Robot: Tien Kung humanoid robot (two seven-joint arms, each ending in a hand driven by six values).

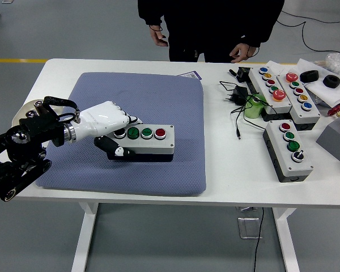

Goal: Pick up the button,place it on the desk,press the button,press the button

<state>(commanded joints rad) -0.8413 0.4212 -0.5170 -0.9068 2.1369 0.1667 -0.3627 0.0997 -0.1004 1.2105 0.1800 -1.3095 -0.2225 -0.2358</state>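
Observation:
A grey button box (146, 141) with a black, two green and a red button lies flat on the blue-grey pad (158, 102), toward its front. My left hand (110, 135), white with black fingertips, is shut on the box's left end, fingers over the top and thumb (114, 149) against the front side. My left arm (22, 147) comes in from the left edge. The right arm is out of view.
Several other button boxes (289, 148) (283, 90), a green object with black cables (252, 105) and black parts (323, 76) lie on the table's right side. A person in dark clothes (209, 25) stands at the far side, hands hanging free.

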